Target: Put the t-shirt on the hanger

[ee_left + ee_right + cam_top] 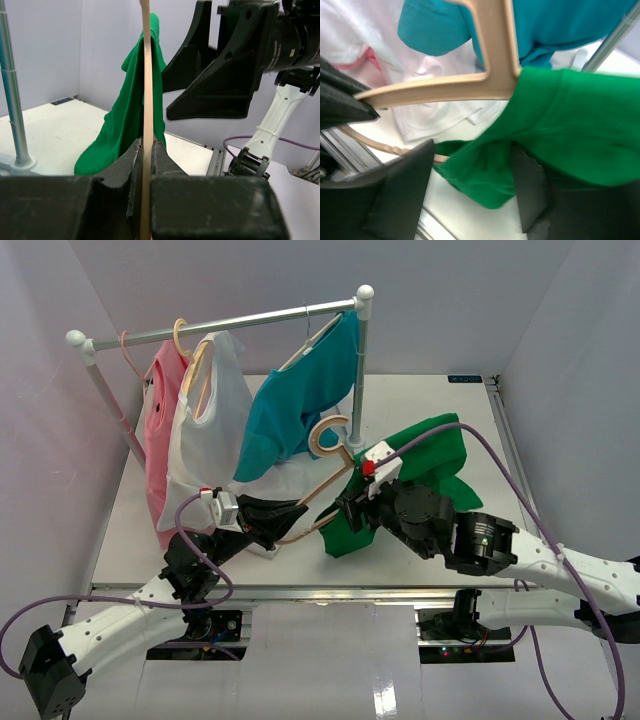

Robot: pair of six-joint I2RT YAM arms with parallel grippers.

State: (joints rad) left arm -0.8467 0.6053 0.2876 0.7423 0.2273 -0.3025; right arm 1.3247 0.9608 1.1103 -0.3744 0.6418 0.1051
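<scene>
The beige hanger (322, 480) is held tilted above the table, hook (328, 434) uppermost. My left gripper (278, 521) is shut on its lower left arm; in the left wrist view the beam (146, 75) rises straight out of my closed jaws (146, 150). The green t-shirt (425, 455) drapes over the hanger's right arm and hangs above the table, also showing in the left wrist view (131, 112). My right gripper (352, 510) is open at the shirt's lower fold. In the right wrist view green cloth (570, 130) hangs between its spread fingers (400, 195), by the hanger's neck (495, 75).
A rail (225, 328) on posts (358, 390) spans the back left, carrying a pink shirt (160, 430), a white shirt (210, 430) and a teal shirt (300, 400) close behind the hanger. The rack post shows in the left wrist view (12, 100). Walls enclose the table.
</scene>
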